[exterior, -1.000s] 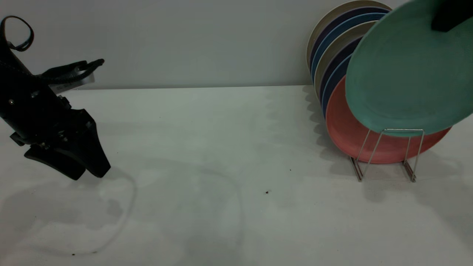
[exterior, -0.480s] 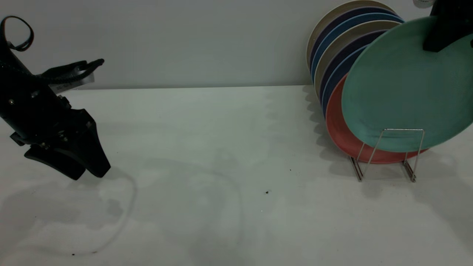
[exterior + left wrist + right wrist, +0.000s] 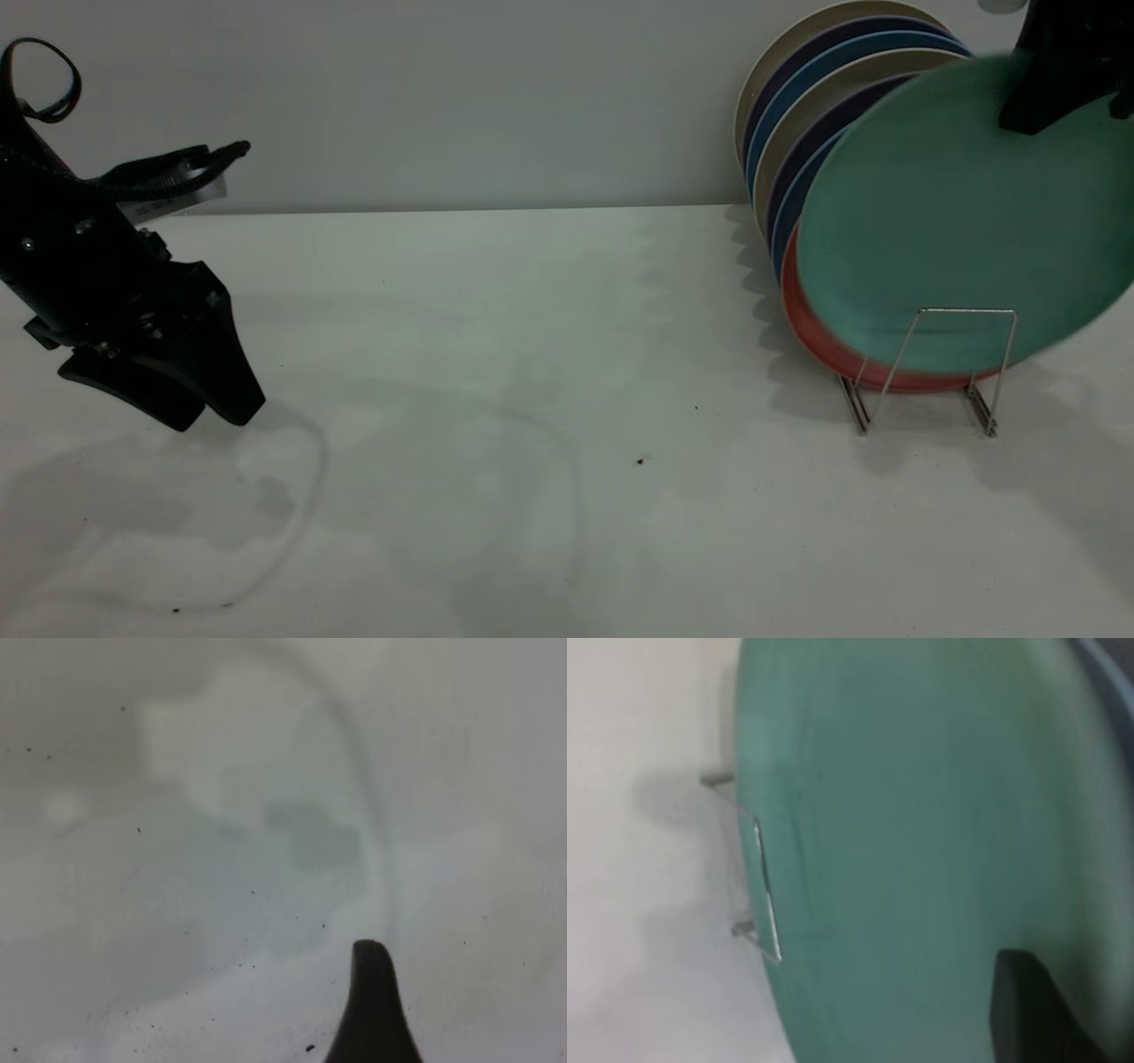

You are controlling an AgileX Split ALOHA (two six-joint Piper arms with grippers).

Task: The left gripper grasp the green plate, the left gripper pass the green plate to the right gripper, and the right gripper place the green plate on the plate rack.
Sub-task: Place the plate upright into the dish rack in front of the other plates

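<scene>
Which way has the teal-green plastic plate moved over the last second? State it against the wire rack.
Yes. The round teal-green plastic plate has moved down and leftward, settling behind the silver wire rack's front loop.

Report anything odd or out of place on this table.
Nothing damaged. Faint curved smears and dark specks mark the table. The green plate is in the rack's front slot, right pincer on its rim.

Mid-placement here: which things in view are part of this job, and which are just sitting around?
Part of the job:
green plate, gripped at its upper edge
right gripper, holding it over the rack
plate rack, front wire loop
left gripper, parked low at the far left

Just there:
salmon-pink plate, already racked
blue and beige plates behind it
table
</scene>
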